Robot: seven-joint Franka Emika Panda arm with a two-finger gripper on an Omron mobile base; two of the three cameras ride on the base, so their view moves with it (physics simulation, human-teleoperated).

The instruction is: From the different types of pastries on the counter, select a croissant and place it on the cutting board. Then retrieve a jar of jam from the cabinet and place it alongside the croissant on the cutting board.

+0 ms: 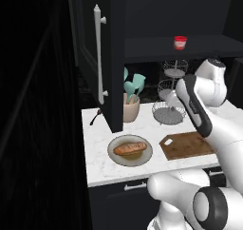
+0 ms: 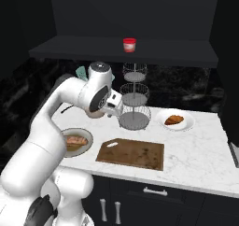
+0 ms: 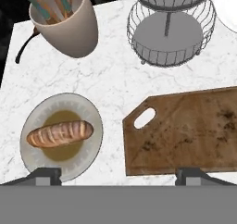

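Left base view: the jar of jam (image 1: 180, 42) sits on the cabinet (image 1: 102, 53) shelf at one o'clock, cutting board (image 1: 187, 145) bare.

Right base view: the croissant (image 2: 173, 120) rests on a white plate (image 2: 184, 125) at two o'clock, untouched; step one is pending.

Hand view: the gripper (image 3: 118, 173) is spread wide and empty above the board and the baguette (image 3: 59, 133); next, I judge, it must swing toward the croissant.

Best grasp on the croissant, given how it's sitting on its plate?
Probably from straight above, fingers closing across the narrow middle of the croissant. It lies flat and low on the white plate, so a side approach would likely hit the rim. The gripper is open over the cutting board.
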